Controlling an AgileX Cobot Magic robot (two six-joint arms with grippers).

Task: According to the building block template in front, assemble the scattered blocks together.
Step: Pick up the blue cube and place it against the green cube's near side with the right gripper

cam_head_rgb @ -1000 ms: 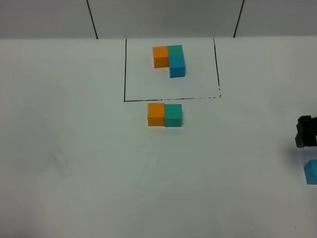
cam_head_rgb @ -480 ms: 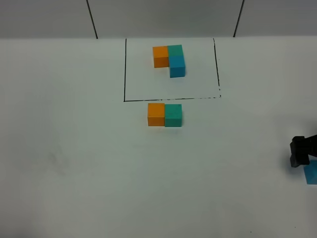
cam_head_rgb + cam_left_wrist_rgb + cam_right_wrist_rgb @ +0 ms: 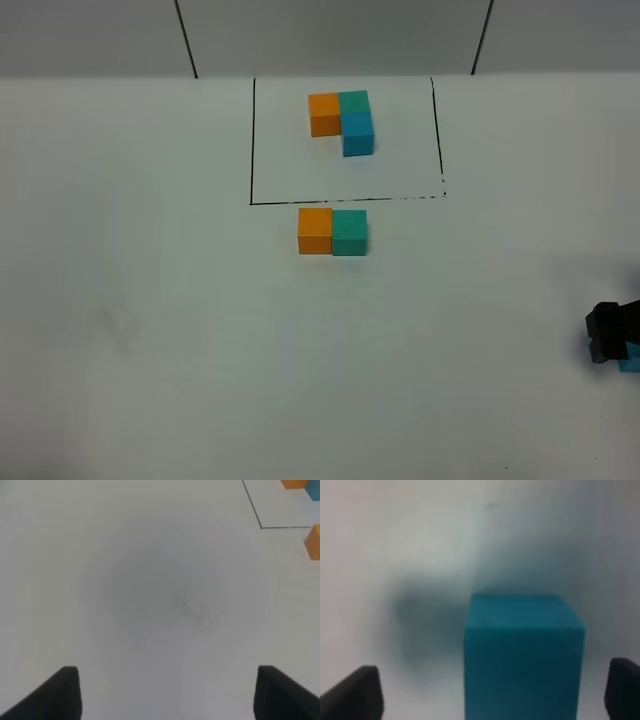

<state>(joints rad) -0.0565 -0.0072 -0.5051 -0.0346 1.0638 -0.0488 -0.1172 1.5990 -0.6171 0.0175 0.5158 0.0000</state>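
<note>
The building block template [image 3: 343, 120] is an L of orange, teal-green and blue cubes inside a black drawn rectangle at the back. Two of the scattered blocks, orange [image 3: 314, 231] and teal-green [image 3: 349, 233], sit touching side by side just in front of that rectangle. The blue cube [image 3: 631, 360] lies at the far right edge, mostly covered by my right gripper [image 3: 611, 336]. In the right wrist view this blue cube [image 3: 522, 655] stands between the open right gripper [image 3: 492, 692], with a gap on each side. My left gripper [image 3: 170, 692] is open over bare table.
The white table [image 3: 180, 330] is bare on the left. In the left wrist view the rectangle's black line [image 3: 252, 510] and the loose orange cube [image 3: 314, 542] show at the far edge. A wall with two dark seams runs along the back.
My right gripper has moved toward the table's front edge and down onto the blue cube, which it now mostly covers. The other cubes have not moved.
</note>
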